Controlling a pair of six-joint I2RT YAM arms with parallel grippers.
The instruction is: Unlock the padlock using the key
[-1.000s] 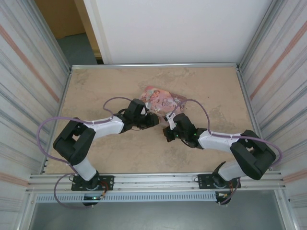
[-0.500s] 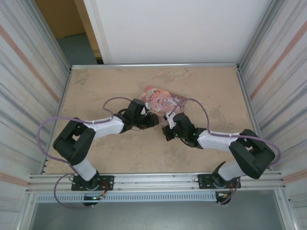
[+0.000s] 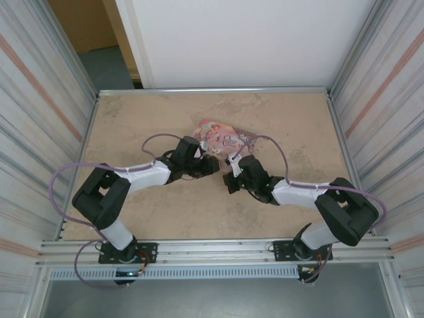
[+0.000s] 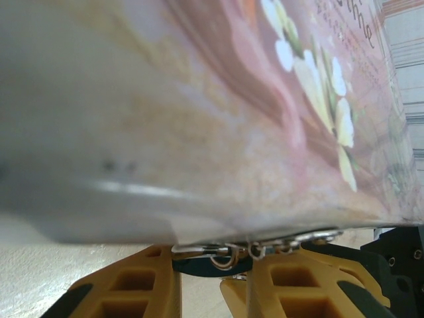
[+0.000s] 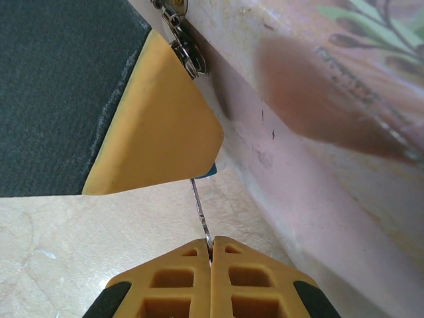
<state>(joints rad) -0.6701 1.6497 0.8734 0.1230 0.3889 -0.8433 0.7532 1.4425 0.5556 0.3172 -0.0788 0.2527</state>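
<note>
The tiny blue-teal padlock with a thin silver shackle sits against the side of the pink decorated tin box. The left gripper pinches its body, while the right gripper is clamped on the slim silver key, which runs up to the lock. Lock and key look light, hard and slippery, and the thin key seems liable to bend, so the lock is best held by the flat sides of its body.

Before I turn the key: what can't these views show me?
- Keyhole and key tip: right wrist view, thin silver key disappears behind a yellow finger of the left end effector.
- Tiny blue-teal padlock: a sliver shows there, the rest behind that finger.
- Shackle: left wrist view, blurred under the pink decorated tin.
</note>
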